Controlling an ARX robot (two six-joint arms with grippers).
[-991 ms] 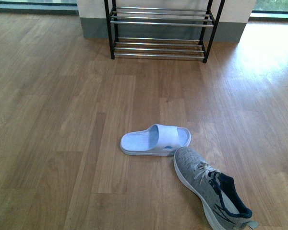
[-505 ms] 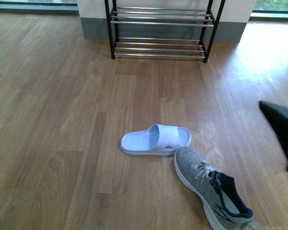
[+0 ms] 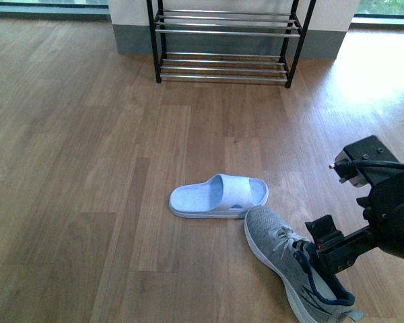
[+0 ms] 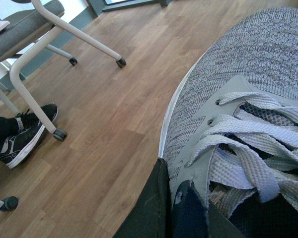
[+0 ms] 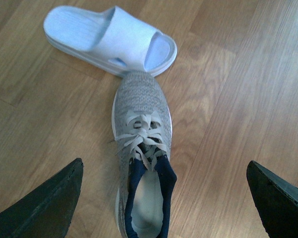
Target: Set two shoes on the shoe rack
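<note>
wooden floor (image 3: 87,168) holds a grey knit sneaker (image 3: 289,269), toe touching a pale blue slide slipper (image 3: 219,196); right gripper (image 5: 164,163) hangs spread above the sneaker; left gripper (image 4: 149,213): cannot tell.

The shoe rack (image 3: 223,31) gets chopped by the top edge of the front view, so only two tiers show. The sneaker (image 3: 275,250) there loses its heel to the bottom edge, and its collar sits partly behind the right gripper (image 3: 327,243). The right arm (image 3: 390,208) runs off the right side. From the right wrist, the fingertips (image 5: 54,198) are just dark corners cut by the frame. In the left wrist view only a dark sliver of the left gripper (image 4: 151,213) shows, so I can't tell how its jaws stand, and the close-up sneaker (image 4: 248,74) spills past the edges. The chair (image 4: 30,22) and somebody's black shoe (image 4: 21,139) are cropped too.
</note>
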